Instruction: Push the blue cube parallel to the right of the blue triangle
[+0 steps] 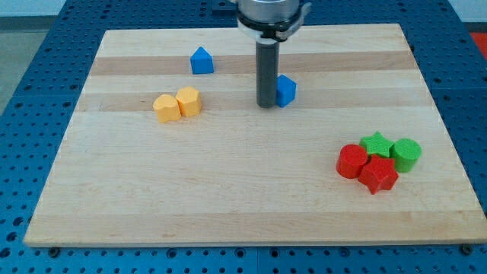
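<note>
A blue cube (pixel 287 90) lies on the wooden board (pixel 228 190) just right of centre near the view's top. The dark rod comes down from the view's top and my tip (pixel 267 104) rests on the board touching the cube's left side, partly hiding it. A blue triangle-topped block (pixel 202 61) sits to the upper left of the cube, well apart from the tip.
Two yellow blocks (pixel 176 104) touch each other left of the tip. At the view's lower right a cluster holds a red cylinder (pixel 351 161), a red star-like block (pixel 378 175), a green star (pixel 377 144) and a green cylinder (pixel 406 154).
</note>
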### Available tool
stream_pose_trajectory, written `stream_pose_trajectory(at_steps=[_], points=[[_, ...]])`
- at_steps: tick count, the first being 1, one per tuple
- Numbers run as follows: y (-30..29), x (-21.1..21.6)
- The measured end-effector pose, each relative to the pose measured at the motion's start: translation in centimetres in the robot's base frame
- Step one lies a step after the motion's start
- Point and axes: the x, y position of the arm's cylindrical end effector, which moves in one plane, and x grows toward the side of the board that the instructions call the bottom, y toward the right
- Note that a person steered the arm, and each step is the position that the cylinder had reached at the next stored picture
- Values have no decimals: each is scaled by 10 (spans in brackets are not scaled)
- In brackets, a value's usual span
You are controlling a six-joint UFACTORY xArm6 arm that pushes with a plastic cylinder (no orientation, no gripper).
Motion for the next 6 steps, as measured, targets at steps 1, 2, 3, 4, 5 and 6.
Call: stream_pose_trajectory(at_steps=[1, 2, 3, 4, 5, 6], points=[[6, -32], [6, -32], [11, 22], [21, 49], [41, 0], [42, -28]])
